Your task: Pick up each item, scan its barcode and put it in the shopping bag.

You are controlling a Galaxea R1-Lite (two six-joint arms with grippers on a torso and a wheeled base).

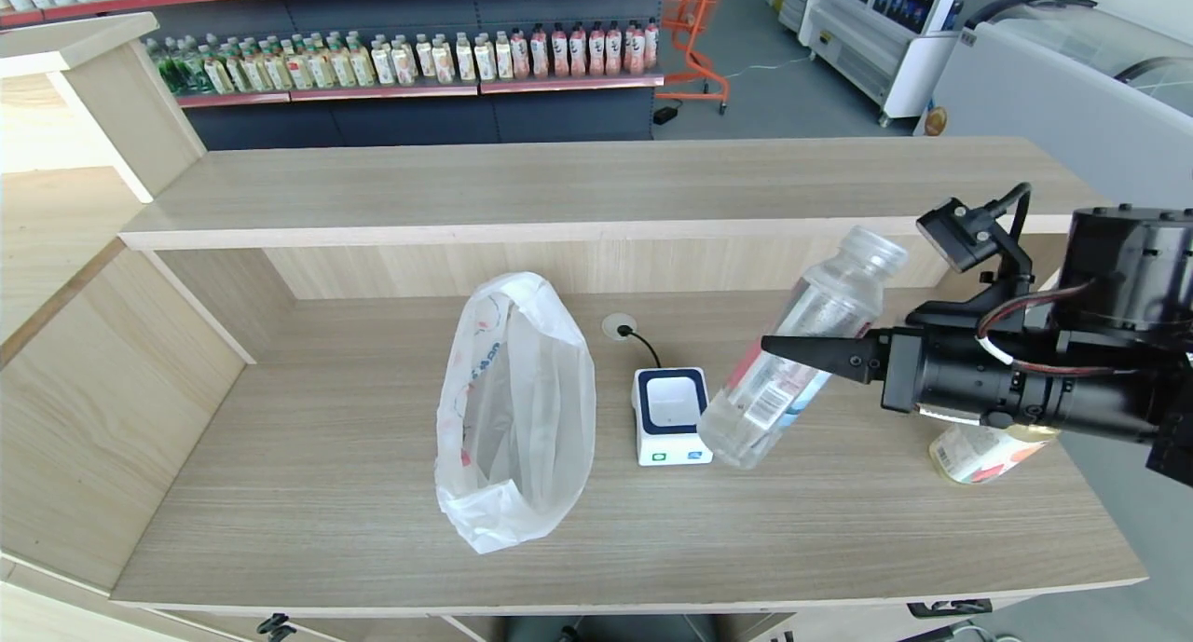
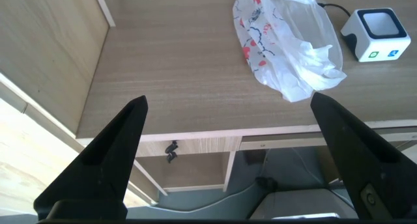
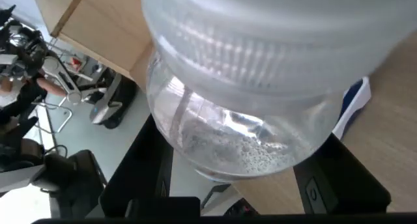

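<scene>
You have bare wood-grain desk [image 1: 308, 474] across the lower left of the head view, walled at the back and left. Two bottles: the right gripper [image 1: 802, 351] has its jaws clamped on a clear ribbed plastic bottle [image 1: 829, 293], tilted, right of centre beside the one boxy white scanner [image 1: 669, 414]. A labelled bottle [image 1: 979, 451] sits half hidden under that arm. One translucent shopping bag [image 1: 517, 409] stands centre-left. The left gripper [image 2: 229, 101] hangs with its jaws spread wide and holding nothing, over the desk's front edge.

right fingers [image 1: 813, 349] clamped, left fingers [image 2: 120, 152] spread
</scene>
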